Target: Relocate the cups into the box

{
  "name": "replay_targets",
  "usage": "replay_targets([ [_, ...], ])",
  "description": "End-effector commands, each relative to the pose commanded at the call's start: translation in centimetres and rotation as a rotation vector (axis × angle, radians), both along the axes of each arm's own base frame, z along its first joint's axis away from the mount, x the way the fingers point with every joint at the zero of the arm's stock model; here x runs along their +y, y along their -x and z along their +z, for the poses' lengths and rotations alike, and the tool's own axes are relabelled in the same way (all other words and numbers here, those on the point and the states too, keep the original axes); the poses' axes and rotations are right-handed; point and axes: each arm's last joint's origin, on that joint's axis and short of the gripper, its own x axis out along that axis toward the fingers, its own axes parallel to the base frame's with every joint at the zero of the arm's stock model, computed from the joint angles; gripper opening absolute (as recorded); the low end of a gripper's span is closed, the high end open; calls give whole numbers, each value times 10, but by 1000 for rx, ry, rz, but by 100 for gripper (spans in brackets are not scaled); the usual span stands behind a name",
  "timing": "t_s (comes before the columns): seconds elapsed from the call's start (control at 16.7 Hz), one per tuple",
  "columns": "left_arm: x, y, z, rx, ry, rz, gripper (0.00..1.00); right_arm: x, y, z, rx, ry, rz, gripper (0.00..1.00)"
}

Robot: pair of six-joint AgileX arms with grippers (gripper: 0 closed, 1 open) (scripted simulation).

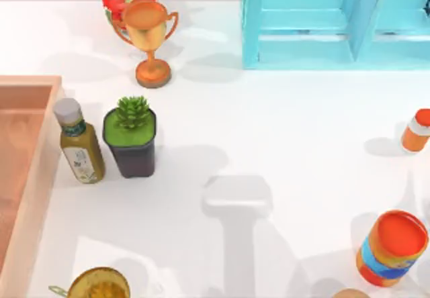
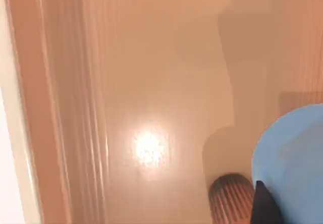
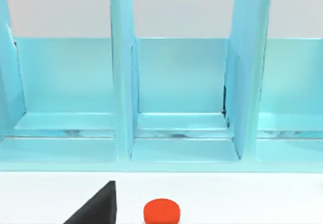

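The left wrist view looks into the box [image 2: 151, 82], where the light blue cup [image 2: 292, 158] sits against a dark fingertip [image 2: 265, 206] of the left gripper; whether that gripper grips it I cannot tell. From above, the box [image 1: 30, 177] lies at the table's left edge, with a bottle [image 1: 79, 141] just right of it. The right arm faces the far turquoise cabinet [image 3: 176, 93]; its grip I cannot tell.

Top view: overhead, looking down at a slant on the counter [image 1: 282, 130], with the box [image 1: 30, 177] at its left edge and the turquoise cabinet [image 1: 322, 23] at the far edge. Left wrist view: very close above the box [image 2: 60, 108] floor, shared with the top view. Right wrist view: low, level, facing the cabinet [image 3: 176, 93] compartments, shared likewise.
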Motion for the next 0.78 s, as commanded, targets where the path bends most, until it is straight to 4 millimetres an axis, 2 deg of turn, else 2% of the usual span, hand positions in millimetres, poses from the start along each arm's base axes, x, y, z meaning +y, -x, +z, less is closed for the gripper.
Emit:
replay_targets([
  [0.18, 21, 8, -12, 39, 8, 32, 0, 0, 0, 0, 0, 0, 0, 100],
  [0.54, 19, 7, -15, 36, 5, 27, 0, 0, 0, 0, 0, 0, 0, 100],
  [0.66, 17, 6, -28, 35, 5, 28, 0, 0, 0, 0, 0, 0, 0, 100],
  [0.78, 15, 7, -49, 45, 8, 31, 0, 0, 0, 0, 0, 0, 0, 100],
])
